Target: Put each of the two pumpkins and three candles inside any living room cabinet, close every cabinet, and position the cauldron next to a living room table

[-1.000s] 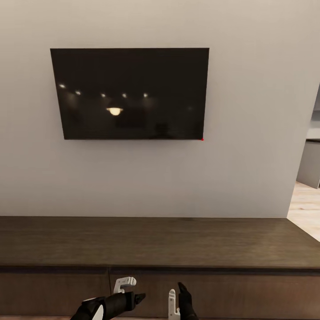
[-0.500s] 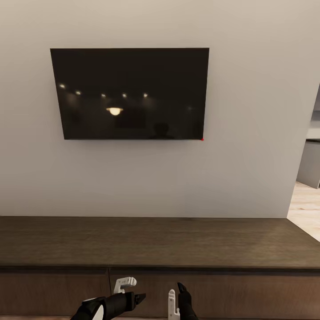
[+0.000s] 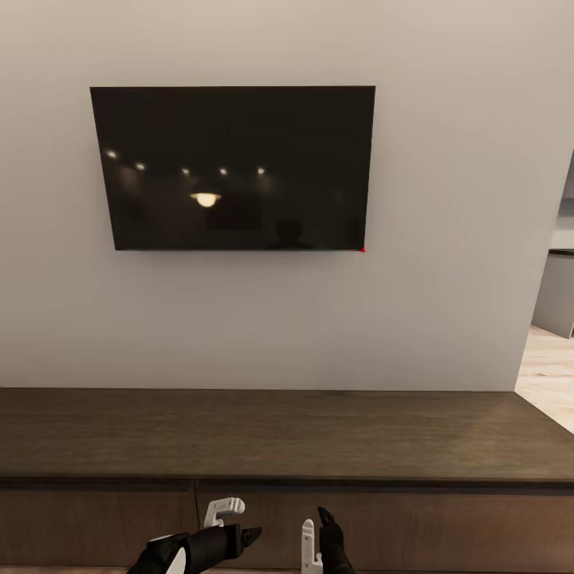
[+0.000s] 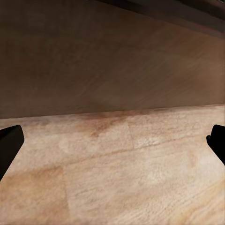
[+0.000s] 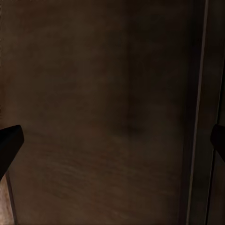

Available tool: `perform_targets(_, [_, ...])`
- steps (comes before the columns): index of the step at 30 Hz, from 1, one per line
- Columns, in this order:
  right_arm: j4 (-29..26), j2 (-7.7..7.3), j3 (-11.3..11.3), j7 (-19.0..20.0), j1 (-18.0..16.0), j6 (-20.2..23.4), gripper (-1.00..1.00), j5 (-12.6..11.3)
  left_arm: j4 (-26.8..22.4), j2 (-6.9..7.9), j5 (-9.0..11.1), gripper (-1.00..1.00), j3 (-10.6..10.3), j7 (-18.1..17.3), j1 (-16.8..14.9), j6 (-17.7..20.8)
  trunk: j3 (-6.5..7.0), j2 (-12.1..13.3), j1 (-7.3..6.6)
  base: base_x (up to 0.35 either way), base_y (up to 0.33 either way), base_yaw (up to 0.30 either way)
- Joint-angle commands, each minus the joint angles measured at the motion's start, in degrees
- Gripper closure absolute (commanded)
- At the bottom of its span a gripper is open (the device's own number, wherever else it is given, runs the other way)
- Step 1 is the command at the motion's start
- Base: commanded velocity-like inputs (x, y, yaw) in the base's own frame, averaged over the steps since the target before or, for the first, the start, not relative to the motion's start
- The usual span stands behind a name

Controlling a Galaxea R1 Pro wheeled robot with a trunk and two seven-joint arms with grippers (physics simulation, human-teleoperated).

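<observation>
I have both sets of fingers spread wide and holding nothing: in the left wrist view only the dark fingertips [image 4: 9,143] show at either edge, with a drawer front and the light plank floor [image 4: 136,178] between them, and in the right wrist view the tips sit just as far apart over dark wood. From the head camera, the left gripper [image 3: 231,518] lies turned sideways across the drawer fronts, while the right gripper [image 3: 317,530] points upward, both hanging low in front of the cabinet [image 3: 287,434]. I judge they are held this way so that either one can hook a drawer edge and pull, since the fronts look shut and nothing can go inside until one opens. The seam between two fronts [image 3: 195,518] runs just beside the left gripper, which may be the edge I work from. The cabinet runs the whole width of the wall, directly ahead and close, its top bare, beneath the wall-mounted television [image 3: 235,167]. A doorway [image 3: 554,319] opens off to the right.
</observation>
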Motion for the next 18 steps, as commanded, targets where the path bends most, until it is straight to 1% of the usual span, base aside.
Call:
perform_targets(1, [0.0, 0.01, 0.2, -0.2, 0.0, 0.5, -1.00, 0.5, -0.1, 0.02, 0.6, -1.00, -0.1, 0.1, 0.0, 0.5, -0.07, 0.0, -0.01, 0.000, 0.000, 0.000])
perform_targets(13, [0.2, 0.01, 0.2, -0.1, 0.0, 0.4, -1.00, 0.5, -0.1, 0.02, 0.6, -1.00, -0.1, 0.0, 0.0, 0.5, -0.07, 0.0, -0.01, 0.000, 0.000, 0.000])
perform_targets(18, [0.4, 0.01, 0.2, 0.1, 0.0, 0.4, -1.00, 0.5, -0.1, 0.02, 0.6, -1.00, -0.1, 0.0, 0.0, 0.5, -0.07, 0.0, -0.01, 0.060, 0.000, 0.000])
